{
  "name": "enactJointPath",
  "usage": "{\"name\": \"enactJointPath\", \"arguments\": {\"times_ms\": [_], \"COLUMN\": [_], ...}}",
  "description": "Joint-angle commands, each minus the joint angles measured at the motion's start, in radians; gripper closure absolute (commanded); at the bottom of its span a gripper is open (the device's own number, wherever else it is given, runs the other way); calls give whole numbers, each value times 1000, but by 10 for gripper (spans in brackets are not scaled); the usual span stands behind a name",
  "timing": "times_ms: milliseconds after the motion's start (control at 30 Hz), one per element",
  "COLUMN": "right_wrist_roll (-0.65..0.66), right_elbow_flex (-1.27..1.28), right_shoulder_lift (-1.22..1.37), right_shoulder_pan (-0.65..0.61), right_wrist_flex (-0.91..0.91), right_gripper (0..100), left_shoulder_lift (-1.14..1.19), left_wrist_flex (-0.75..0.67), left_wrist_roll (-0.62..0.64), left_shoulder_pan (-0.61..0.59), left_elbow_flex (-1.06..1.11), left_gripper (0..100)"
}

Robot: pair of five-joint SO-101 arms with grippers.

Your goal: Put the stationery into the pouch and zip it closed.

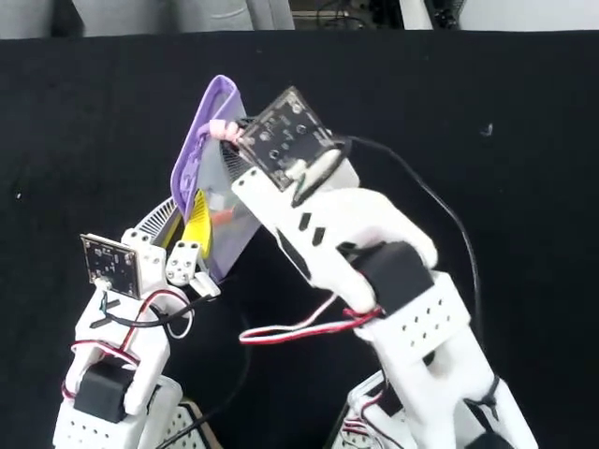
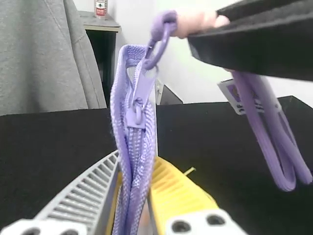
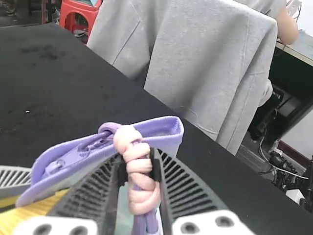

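While the pouch (image 1: 199, 164) stands upright over the black table (image 1: 505, 122), the left gripper (image 2: 133, 196) clamps its near edge and the right gripper (image 3: 139, 174) pinches the pink zipper pull (image 3: 133, 147). The left wrist view adds a white tag (image 2: 229, 95), its print unreadable.

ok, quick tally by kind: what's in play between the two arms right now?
Pouch: 1
Pink cord on the zipper: 1
Purple strap: 1
Grippers: 2, the left gripper shut on the pouch and the right gripper shut on the pink cord
Total: 5
Can't tell if any stationery is inside.
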Motion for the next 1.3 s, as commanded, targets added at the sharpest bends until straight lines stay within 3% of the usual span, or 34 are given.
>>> {"name": "enactJointPath", "arguments": {"times_ms": [0,1267], "right_wrist_roll": [40,68], "right_elbow_flex": [-150,-748], "right_shoulder_lift": [67,693], "right_shoulder_pan": [64,381], "right_wrist_flex": [-6,2], "right_gripper": [987,987], "left_shoulder_lift": [-2,-2], "left_wrist_flex": [48,66], "left_wrist_roll": [5,5], "left_shoulder_pan": [-2,-12], "left_elbow_flex": [-22,-31], "left_gripper": [970,970]}}
